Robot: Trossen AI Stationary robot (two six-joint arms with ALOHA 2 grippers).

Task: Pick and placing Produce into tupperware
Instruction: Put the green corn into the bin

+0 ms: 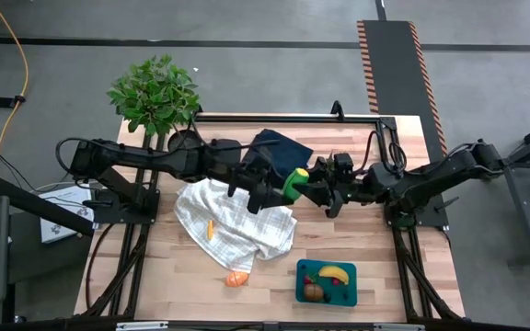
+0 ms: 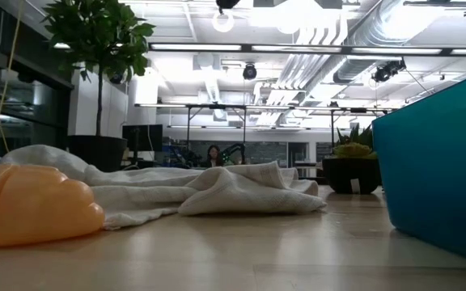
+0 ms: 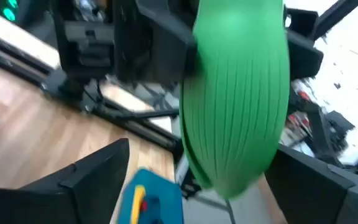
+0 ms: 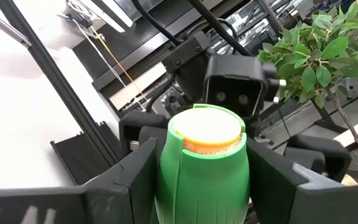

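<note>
No brand, label or legible writing is seen on any object. One green corn-like piece, with a yellow end, is held in the air above the middle of the table, between the two arms. The right gripper is pinched on it, a dark finger being pressed against each ribbed side. The left gripper is spread wide, its fingers standing on either side of the green piece without touching it. One teal tupperware is placed at the near edge of the table, toward the right; more than three items are seen inside: one yellow banana, one brown round piece and some small red and dark pieces. Two orange pieces are counted outside it: one segmented piece on the bare wood left of the tupperware, and one slim piece lying on the single white checked cloth. One dark navy cloth and one leafy potted plant are seen at the far side.
</note>
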